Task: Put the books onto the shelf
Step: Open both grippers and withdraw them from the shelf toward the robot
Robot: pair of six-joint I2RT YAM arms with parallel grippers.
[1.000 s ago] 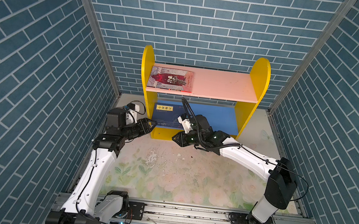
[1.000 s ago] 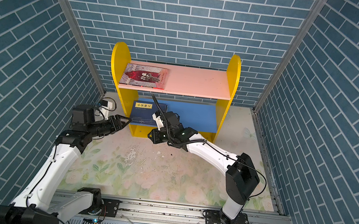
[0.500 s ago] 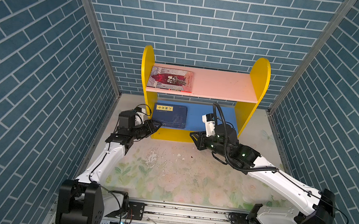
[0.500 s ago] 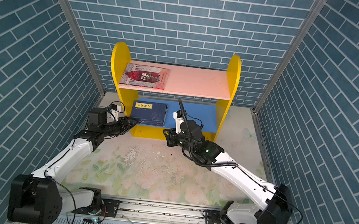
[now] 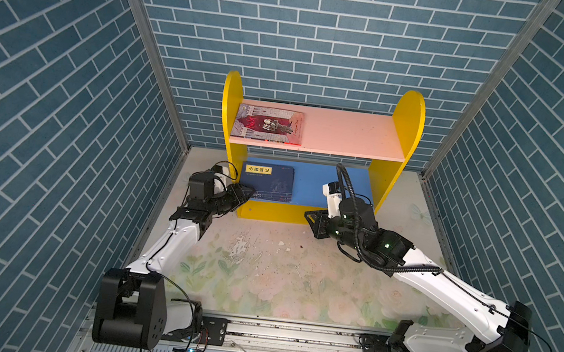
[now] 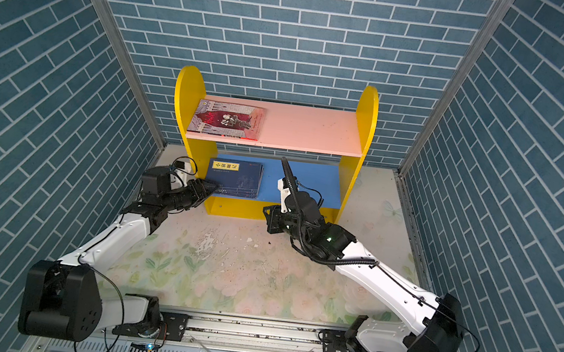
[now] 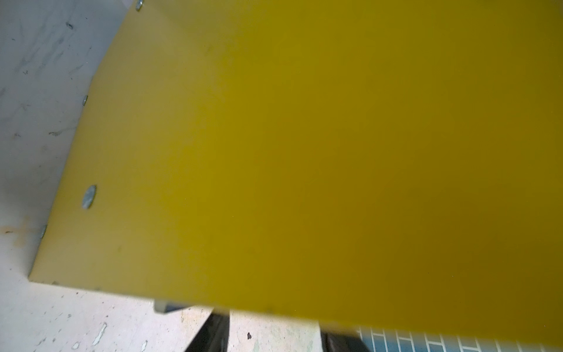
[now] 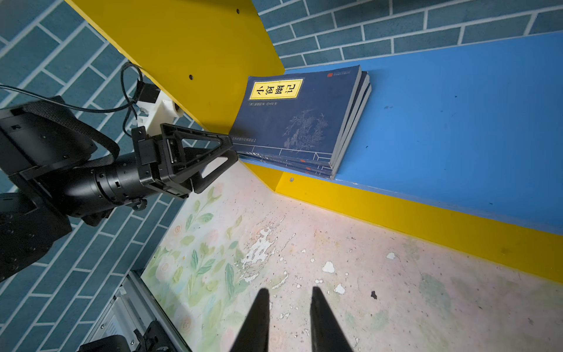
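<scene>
1. Along the bottom edge of both top views runs a grey aluminium rail [image 5: 291,333] bearing both arm bases; above it in frame lies a worn pale floral table mat [image 5: 262,272], its print flaked to white patches near mid-frame.
2. Right of centre, the black right gripper [image 5: 311,223] is held well above the mat, just before the yellow base of the small two-tier wooden shelf with yellow round-topped sides [image 5: 407,126]; its own wrist camera shows its two dark fingers [image 8: 259,323] a narrow gap apart with bare mat between them; it is slightly open and has hold of nothing.
3. Left of centre, the black left gripper [image 5: 252,192] points at the shelf's lower left corner; its triangular fingers [image 8: 227,143] are partly apart, tips at the near corner of the flat stack of dark navy paperbacks [image 8: 298,122]; whether they pinch that corner or only touch it, I cannot tell; its wrist camera is mostly filled by a blurred yellow shelf panel.
4. In mid-frame, the blue lower board [image 5: 308,183] holds that stack at its left end, beside the yellow side, a yellow title label on top; the books' edges are slightly fanned.
5. Higher in frame, the pink upper board [image 5: 350,134] carries one red-grey-pink illustrated paperback [image 5: 268,124], flat at its left end.
6. Farthest, blue brick-patterned walls [image 5: 324,44] close in three sides.
</scene>
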